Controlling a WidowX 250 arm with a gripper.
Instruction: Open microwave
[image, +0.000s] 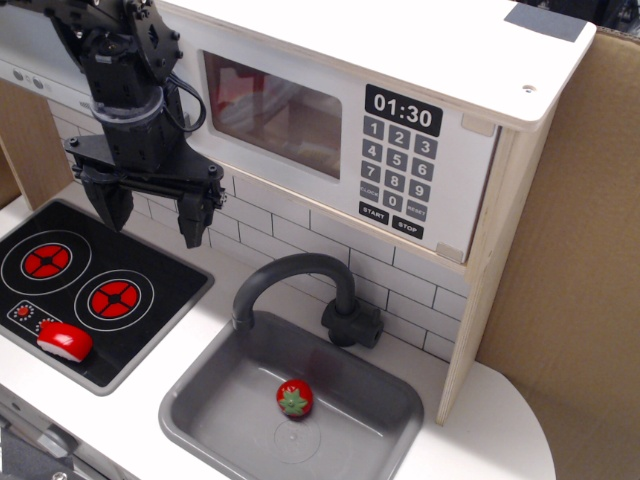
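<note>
Black arm, looped cable, black claw (152, 212)

My end effector (153, 211) hangs with its fingers spread apart, empty, in front of the left end of the white microwave (400, 120), whose door sits flush and whose display reads 01:30. Below me lies the black stovetop (95, 275) with a red-and-white toy (65, 342) on its near edge. To the right, a strawberry (294, 399) rests in the grey sink (205, 405) under the dark faucet (300, 275).

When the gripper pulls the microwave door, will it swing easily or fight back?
The microwave door looks like a thin flat panel, so it probably swings lightly. It sits flush now, so a catch may resist at first. The open gripper hangs below its left edge; the handle isn't visible.
</note>
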